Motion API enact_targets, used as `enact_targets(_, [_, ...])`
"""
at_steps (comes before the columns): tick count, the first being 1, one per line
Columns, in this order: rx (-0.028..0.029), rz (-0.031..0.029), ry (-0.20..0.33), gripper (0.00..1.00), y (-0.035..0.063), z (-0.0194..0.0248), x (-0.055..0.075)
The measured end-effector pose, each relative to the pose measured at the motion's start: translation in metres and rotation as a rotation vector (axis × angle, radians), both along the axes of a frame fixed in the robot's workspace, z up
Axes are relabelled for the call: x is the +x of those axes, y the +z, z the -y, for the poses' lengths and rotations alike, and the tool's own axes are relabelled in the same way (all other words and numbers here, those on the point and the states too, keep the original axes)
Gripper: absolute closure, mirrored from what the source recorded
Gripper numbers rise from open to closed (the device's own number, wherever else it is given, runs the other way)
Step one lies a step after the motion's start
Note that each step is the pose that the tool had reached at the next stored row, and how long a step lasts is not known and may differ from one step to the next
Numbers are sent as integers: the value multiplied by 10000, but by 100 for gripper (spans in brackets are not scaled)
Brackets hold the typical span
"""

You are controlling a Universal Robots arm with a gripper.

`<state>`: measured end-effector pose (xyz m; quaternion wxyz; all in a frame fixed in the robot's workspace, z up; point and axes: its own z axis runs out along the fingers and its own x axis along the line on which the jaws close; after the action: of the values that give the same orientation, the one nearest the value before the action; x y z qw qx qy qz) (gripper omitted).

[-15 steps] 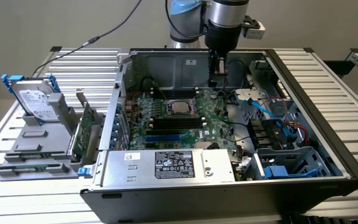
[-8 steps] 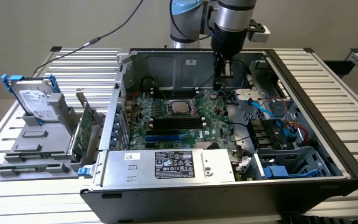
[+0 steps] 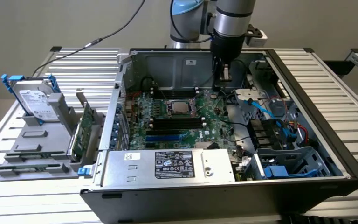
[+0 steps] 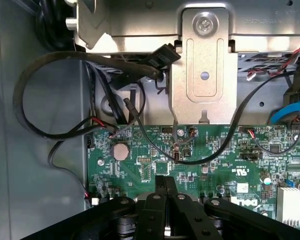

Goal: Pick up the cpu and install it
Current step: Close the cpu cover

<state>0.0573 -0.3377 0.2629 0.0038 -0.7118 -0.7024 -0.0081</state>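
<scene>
The cpu (image 3: 177, 106) is a small silver square lying flat in the socket in the middle of the green motherboard (image 3: 166, 122), inside the open computer case (image 3: 303, 93). My gripper (image 3: 223, 84) hangs inside the case near its back wall, to the exterior view's right of the cpu and apart from it. In the wrist view my gripper (image 4: 165, 186) has its black fingers (image 4: 159, 192) pressed together with nothing between them, above the board's edge (image 4: 215, 150) by a coin battery (image 4: 120, 151).
A hard drive in a blue frame (image 3: 35, 100) and a green circuit card (image 3: 86, 126) stand on a grey holder at the exterior view's left. Black cables (image 4: 50, 100), a metal bracket (image 4: 205, 75), blue cables (image 3: 263, 109) and the power supply (image 3: 173, 165) crowd the case.
</scene>
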Motion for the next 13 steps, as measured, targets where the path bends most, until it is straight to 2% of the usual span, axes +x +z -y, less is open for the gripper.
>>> enact_targets(10, [0, 2, 108, 89, -182, -8, -8])
enact_targets(13, [1, 12, 132, 89, -201, -9, -105])
